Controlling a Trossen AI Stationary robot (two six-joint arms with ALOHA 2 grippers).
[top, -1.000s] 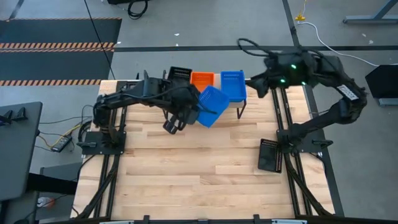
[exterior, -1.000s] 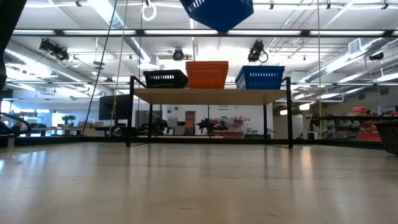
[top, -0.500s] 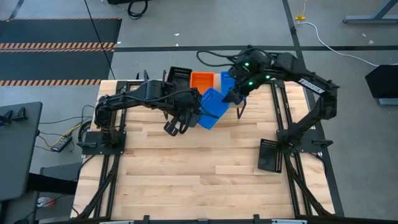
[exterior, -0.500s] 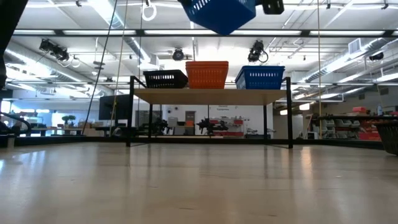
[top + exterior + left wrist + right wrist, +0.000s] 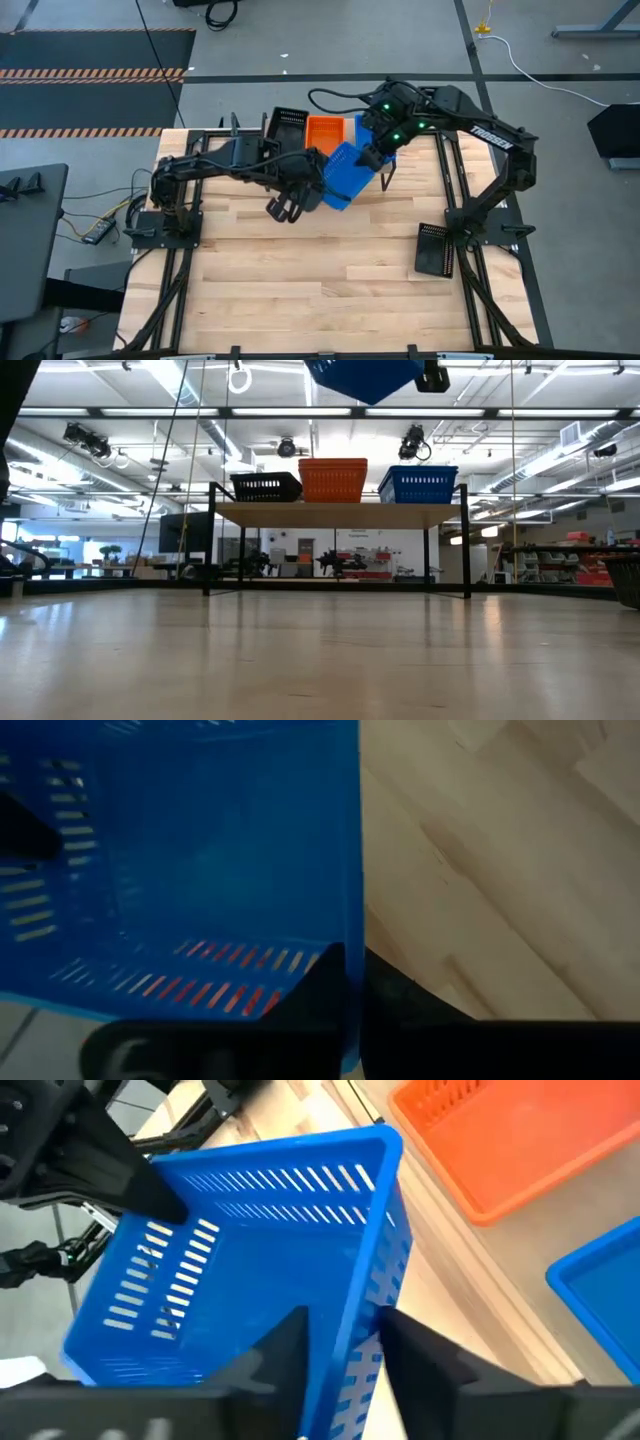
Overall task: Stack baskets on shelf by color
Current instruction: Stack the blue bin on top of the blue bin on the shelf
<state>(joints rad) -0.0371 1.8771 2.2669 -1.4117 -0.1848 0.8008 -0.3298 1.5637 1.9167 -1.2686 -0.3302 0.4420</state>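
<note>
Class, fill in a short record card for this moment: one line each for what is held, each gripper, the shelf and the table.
held item: blue basket, tilted, raised off the table
left gripper: shut on one wall of the blue basket
right gripper: fingers straddle the opposite wall, one inside and one outside
shelf: black basket, orange basket and second blue basket side by side on top
table: another black basket lies near the right arm's base

Blue slotted basket point(image 5: 250, 1250), orange basket point(image 5: 510, 1135), black basket point(image 5: 288, 123).
</note>
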